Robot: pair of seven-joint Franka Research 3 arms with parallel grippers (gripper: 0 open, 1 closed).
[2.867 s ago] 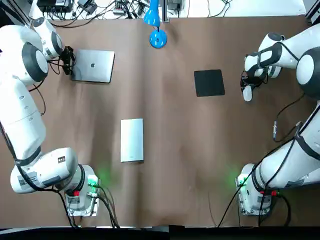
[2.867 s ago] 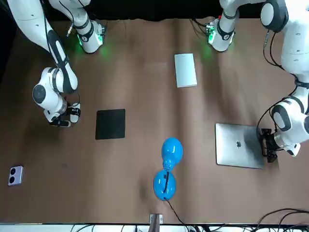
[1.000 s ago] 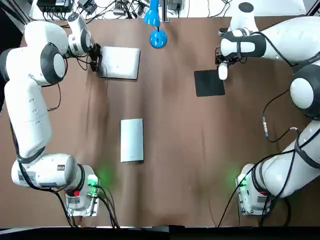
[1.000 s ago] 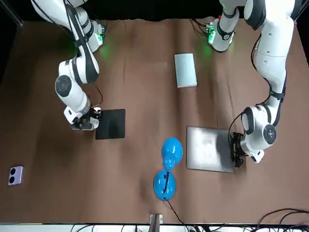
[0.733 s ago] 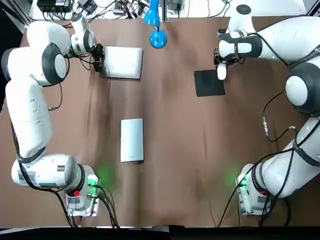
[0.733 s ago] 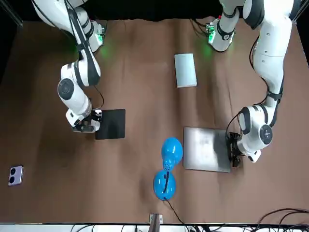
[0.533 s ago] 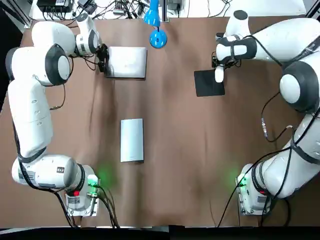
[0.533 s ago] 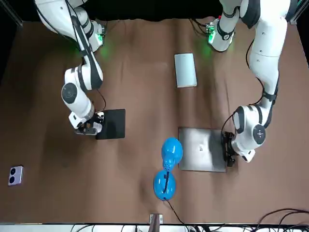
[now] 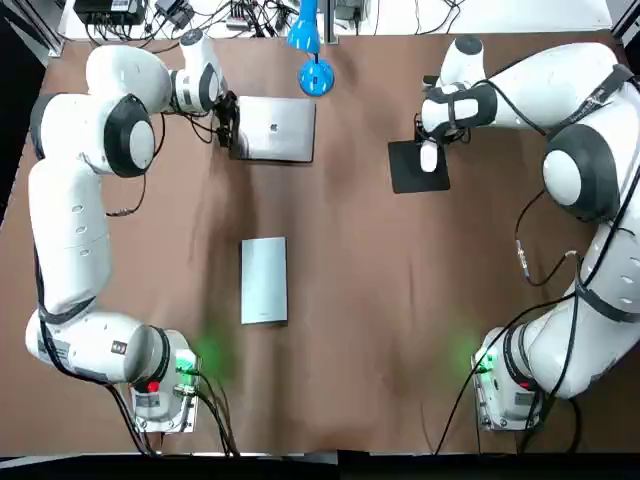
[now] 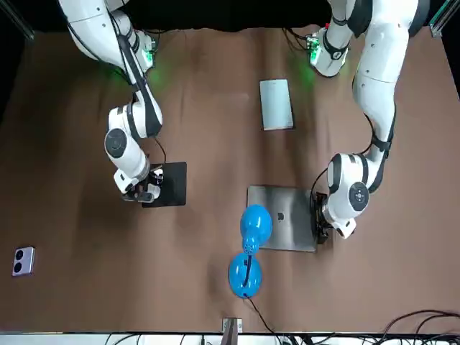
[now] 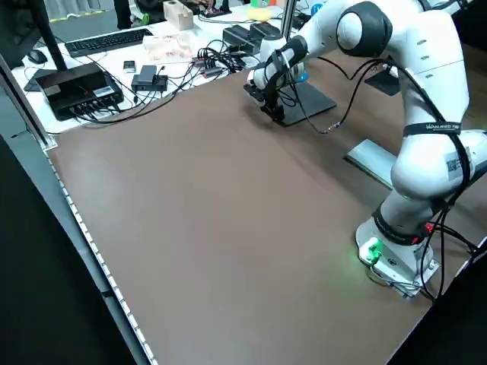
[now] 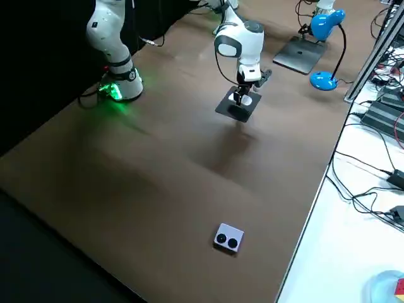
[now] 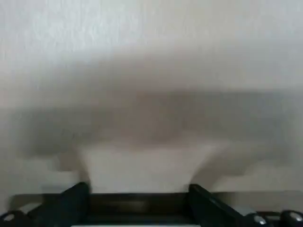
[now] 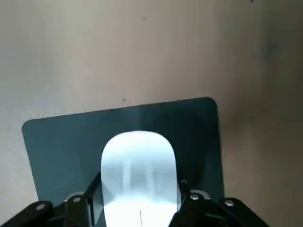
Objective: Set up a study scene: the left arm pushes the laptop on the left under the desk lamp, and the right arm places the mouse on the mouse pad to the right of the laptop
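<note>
Since the earlier frame the left gripper (image 9: 228, 125) has travelled right along the table's (image 9: 400, 300) far edge. Its fingers are spread and empty against the laptop (image 9: 278, 128), which now reaches the lamp (image 9: 316, 78). The right gripper (image 9: 430, 150), clamped on the mouse (image 14: 138, 170), has come over the mouse pad (image 9: 405, 178).

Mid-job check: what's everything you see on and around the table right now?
desk lamp: one, blue, far edge
laptop: one, silver, beside the desk lamp
mouse pad: one, black, right of laptop
mouse: one, white, over the mouse pad
flat slab: one, silver, table centre
small box: one, white, far right
cables: several, dark, beyond far edge
left claw: one, black, open at laptop's left edge
right claw: one, shut on mouse
</note>
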